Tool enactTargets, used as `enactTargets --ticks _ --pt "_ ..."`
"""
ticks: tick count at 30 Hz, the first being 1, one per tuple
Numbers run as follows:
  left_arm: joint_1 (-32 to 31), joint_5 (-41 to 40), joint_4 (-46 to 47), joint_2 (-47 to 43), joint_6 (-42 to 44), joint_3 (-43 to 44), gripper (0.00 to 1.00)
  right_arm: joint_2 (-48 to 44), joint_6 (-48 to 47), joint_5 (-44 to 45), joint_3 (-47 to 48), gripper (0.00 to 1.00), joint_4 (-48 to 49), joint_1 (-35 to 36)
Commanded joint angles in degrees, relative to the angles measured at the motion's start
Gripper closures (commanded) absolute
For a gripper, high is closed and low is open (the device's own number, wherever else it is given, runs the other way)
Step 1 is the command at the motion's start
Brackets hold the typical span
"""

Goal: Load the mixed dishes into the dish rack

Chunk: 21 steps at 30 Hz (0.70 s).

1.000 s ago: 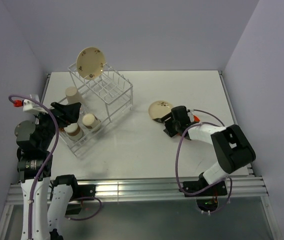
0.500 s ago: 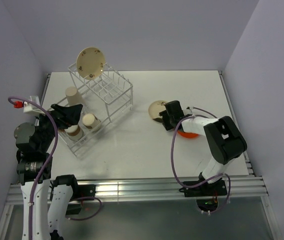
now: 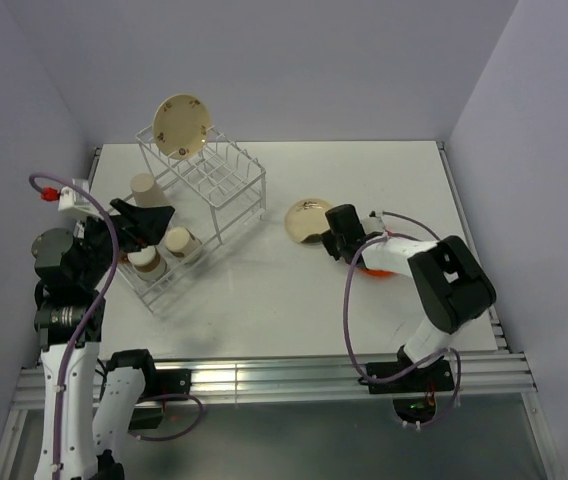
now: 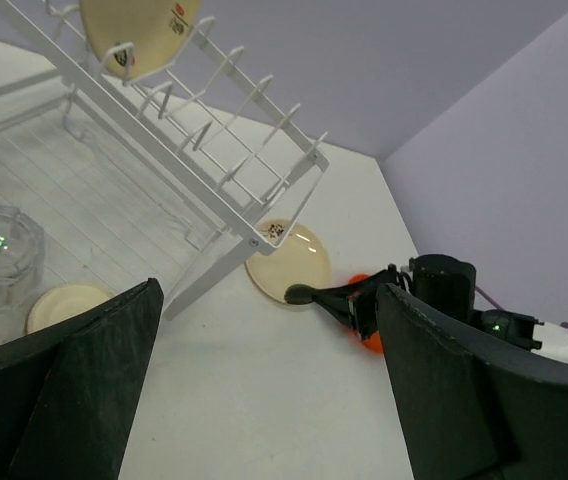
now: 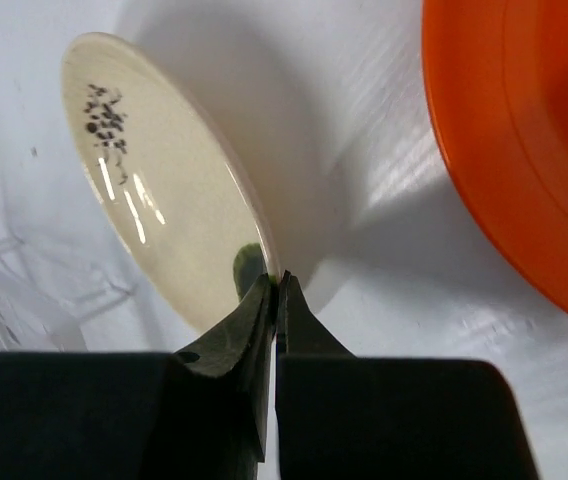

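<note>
Right gripper now pinched on cream plate rim to tip it on edge for the dish rack slots; left gripper gapes, empty

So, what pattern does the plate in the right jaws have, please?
Plain cream plate with one dark speckled motif near its rim; clearest in right wrist view.

White-and-black left arm, right arm matching; purple cables loop off both; red plug caps the left arm's cable; black wedge fingers.
</note>
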Motion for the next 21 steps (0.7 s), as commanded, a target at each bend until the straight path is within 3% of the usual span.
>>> enactTargets --ticks 1,6,12,17,21 --pt "-0.18 6.88 1.06 4.72 -1.37 2.73 0.07 -9.72 -10.43 4.53 -2.05 1.0 -0.46 2.41" --pt "-1.94 9.08 1.84 6.93 0.56 5.2 0.06 -23.1 -18.97 5.15 -3.89 1.0 -5.46 2.85" --pt "-4.4 19.54 5.61 11.32 0.66 5.99 0.06 -39.45 -27.93 -1.87 -2.94 1.0 -14.86 2.94" --pt "-12.04 20.08 10.19 12.21 -1.36 4.85 0.05 -47.64 -32.24 -13.81 0.93 1.0 -21.28 3.12" --pt "-17.75 19.38 13.19 14.58 -2.78 5.37 0.05 -49.05 -33.92 -27.26 4.96 1.0 -19.98 3.64"
